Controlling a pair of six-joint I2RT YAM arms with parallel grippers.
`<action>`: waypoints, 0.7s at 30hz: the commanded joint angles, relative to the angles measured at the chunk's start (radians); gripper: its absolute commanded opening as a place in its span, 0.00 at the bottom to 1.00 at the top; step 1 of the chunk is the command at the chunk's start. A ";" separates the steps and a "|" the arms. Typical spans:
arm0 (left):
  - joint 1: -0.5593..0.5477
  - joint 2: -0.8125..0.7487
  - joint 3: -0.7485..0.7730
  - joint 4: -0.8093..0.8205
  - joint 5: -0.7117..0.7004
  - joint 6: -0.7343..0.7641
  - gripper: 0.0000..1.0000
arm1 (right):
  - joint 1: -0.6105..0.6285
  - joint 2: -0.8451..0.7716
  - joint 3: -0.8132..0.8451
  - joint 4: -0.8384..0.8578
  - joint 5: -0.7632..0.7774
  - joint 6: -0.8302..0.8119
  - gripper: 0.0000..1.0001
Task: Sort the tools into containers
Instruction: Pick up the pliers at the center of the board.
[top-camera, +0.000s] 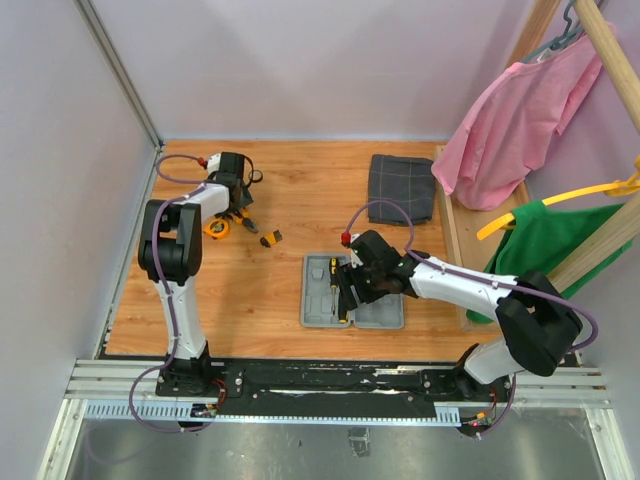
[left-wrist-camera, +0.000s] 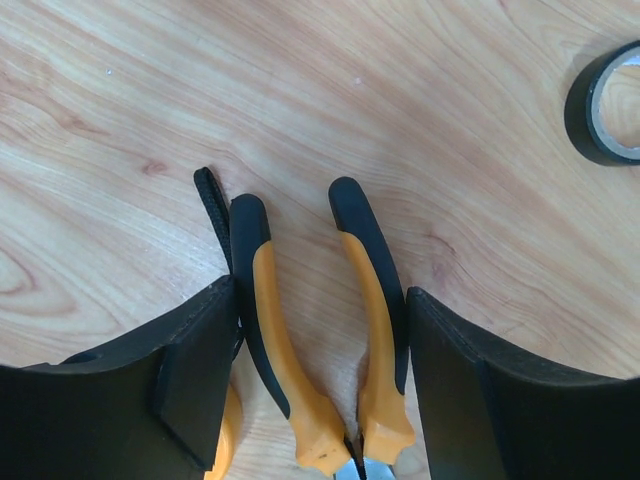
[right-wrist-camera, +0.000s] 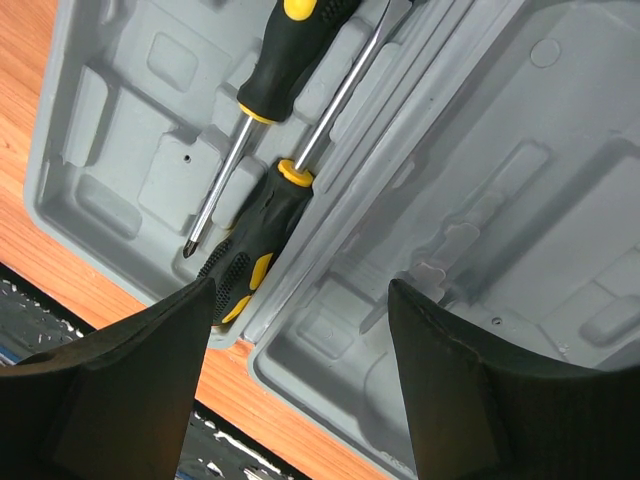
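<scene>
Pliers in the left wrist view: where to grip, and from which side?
Take the pliers across both orange-and-black handles, mid-length, coming straight down from above. They lie flat on the table with handles splayed, so fingers outside each handle squeeze them together.

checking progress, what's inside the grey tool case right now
Two screwdrivers lie side by side in one half of the case; the other half looks bare. The right gripper hides the far part.
</scene>
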 joint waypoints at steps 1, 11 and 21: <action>-0.019 -0.051 -0.046 0.037 0.051 0.038 0.46 | 0.005 -0.015 0.017 -0.008 0.029 0.022 0.71; -0.086 -0.188 -0.140 0.099 0.104 0.050 0.44 | 0.005 -0.075 -0.007 -0.013 0.088 0.043 0.71; -0.111 -0.387 -0.300 0.174 0.167 0.059 0.43 | 0.004 -0.153 -0.034 0.007 0.158 0.082 0.72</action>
